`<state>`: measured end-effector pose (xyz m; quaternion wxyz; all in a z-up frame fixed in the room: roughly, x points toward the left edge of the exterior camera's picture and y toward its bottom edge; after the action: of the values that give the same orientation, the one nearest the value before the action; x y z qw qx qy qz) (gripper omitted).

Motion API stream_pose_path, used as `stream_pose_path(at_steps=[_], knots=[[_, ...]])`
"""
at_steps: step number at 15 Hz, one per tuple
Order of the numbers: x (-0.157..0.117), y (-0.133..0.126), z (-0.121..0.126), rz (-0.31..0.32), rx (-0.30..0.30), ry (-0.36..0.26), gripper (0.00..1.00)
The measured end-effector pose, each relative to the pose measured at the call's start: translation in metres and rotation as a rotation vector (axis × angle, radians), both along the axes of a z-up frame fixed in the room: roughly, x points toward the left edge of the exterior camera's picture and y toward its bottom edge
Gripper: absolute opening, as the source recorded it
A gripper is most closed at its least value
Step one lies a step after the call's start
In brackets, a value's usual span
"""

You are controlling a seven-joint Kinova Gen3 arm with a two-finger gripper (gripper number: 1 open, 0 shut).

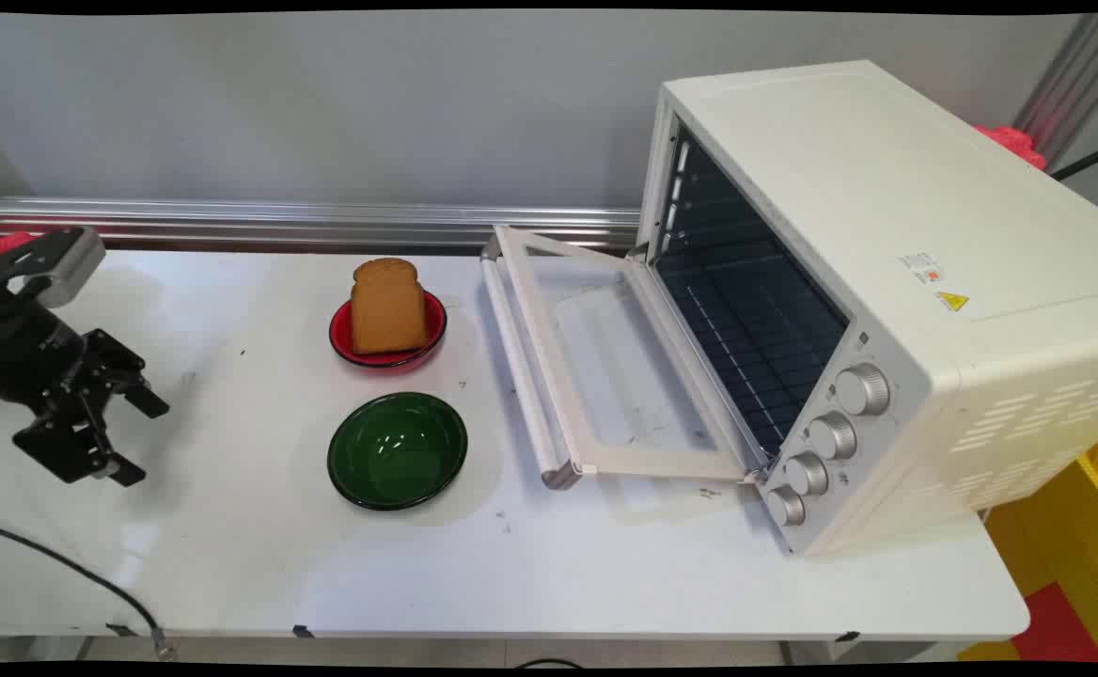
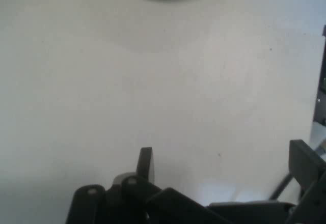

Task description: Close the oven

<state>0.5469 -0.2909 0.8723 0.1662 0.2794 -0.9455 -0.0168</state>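
Main view shows the gripper [image 1: 131, 437] at the frame's left edge, low over the bare white bench [image 1: 229, 545], its fingers [image 1: 147, 402] spread wide and holding nothing. Well apart, at centre, a bread slice [image 1: 386, 306] stands upright in a red bowl [image 1: 340, 334]; just below it sits an empty green bowl [image 1: 398, 450]. At right, the toaster oven [image 1: 887, 282] stands with its door [image 1: 605, 367] dropped open and nothing visible inside.

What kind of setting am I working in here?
Probably a lab bench staged as a kitchen: a white table against an aluminium rail, with a toaster oven and bread on a red plate.
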Motion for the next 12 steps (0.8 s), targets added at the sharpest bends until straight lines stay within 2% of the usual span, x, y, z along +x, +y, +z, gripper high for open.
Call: stream_pose_path(at_steps=[3, 5, 8, 12], knots=[[-0.001, -0.006, -0.003, 0.022, -0.021, 0.021, 1.0], [-0.008, -0.017, -0.002, 0.051, -0.058, 0.068, 1.0], [-0.022, -0.036, 0.004, 0.094, -0.112, 0.15, 1.0], [-0.045, -0.068, 0.014, 0.153, -0.174, 0.304, 1.0]])
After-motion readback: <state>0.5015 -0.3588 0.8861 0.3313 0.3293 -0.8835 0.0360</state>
